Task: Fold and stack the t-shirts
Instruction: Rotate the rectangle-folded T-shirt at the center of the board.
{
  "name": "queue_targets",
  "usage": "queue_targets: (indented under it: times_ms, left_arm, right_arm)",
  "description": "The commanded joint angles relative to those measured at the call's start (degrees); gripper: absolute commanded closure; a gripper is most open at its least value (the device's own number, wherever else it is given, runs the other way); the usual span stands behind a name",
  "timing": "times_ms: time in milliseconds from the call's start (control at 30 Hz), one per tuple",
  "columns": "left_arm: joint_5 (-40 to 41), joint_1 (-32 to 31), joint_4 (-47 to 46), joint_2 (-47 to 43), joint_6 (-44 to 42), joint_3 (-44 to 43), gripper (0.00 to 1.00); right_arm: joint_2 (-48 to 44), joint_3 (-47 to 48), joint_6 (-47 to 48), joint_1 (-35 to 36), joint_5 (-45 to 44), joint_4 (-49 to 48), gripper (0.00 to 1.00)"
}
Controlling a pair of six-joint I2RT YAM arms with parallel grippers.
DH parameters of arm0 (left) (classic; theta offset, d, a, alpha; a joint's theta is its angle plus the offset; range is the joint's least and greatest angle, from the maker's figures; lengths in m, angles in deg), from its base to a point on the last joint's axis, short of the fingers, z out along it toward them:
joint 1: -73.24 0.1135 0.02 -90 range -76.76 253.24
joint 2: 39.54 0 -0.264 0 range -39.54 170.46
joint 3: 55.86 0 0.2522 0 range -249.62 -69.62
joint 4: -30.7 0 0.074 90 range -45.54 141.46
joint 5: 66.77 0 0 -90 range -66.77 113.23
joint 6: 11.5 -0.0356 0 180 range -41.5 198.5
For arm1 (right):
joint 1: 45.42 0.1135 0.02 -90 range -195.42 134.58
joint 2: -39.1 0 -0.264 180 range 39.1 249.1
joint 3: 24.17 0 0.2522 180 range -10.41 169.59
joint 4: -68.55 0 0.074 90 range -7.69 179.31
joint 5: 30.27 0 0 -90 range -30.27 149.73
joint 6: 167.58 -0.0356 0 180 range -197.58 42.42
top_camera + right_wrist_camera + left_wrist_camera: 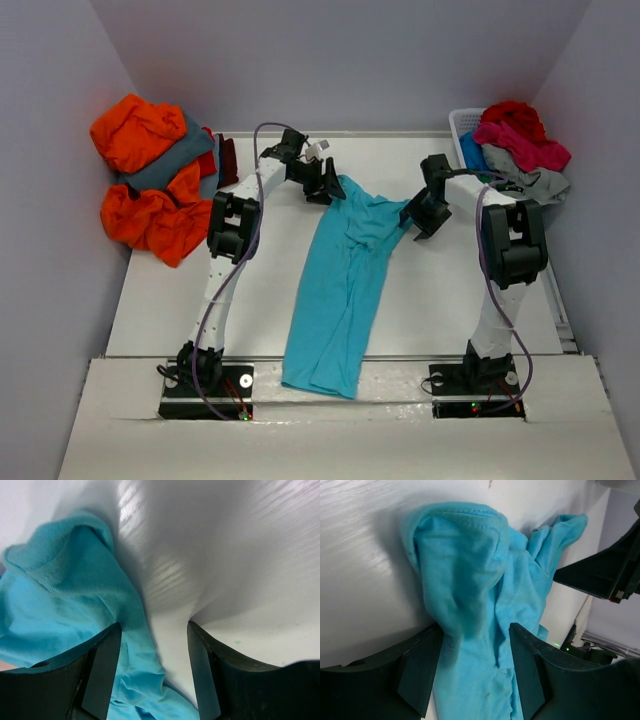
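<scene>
The turquoise t-shirt (335,290) lies lengthwise down the middle of the worktop (440,300), with its bunched far end lying between the spread jaws of the open left gripper (325,185) and one corner beside the open right gripper (418,218), whose jaws straddle the shirt's edge.

Soft matt knit cloth: turquoise t-shirt (335,290); glossy white table (440,300).
</scene>
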Motion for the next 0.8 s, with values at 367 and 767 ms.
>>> queue_targets:
  times_ms: [367, 767]
  left_arm:
    - [0.3, -0.9, 1.1, 2.7, -0.6, 3.5, 0.31]
    - [6.7, 1.5, 3.1, 1.3, -1.6, 5.3, 0.34]
  right_arm:
    - [10.8, 14.1, 2.6, -2.7, -2.8, -2.0, 0.38]
    - [20.2, 25.8, 8.8, -2.7, 9.4, -0.6, 0.46]
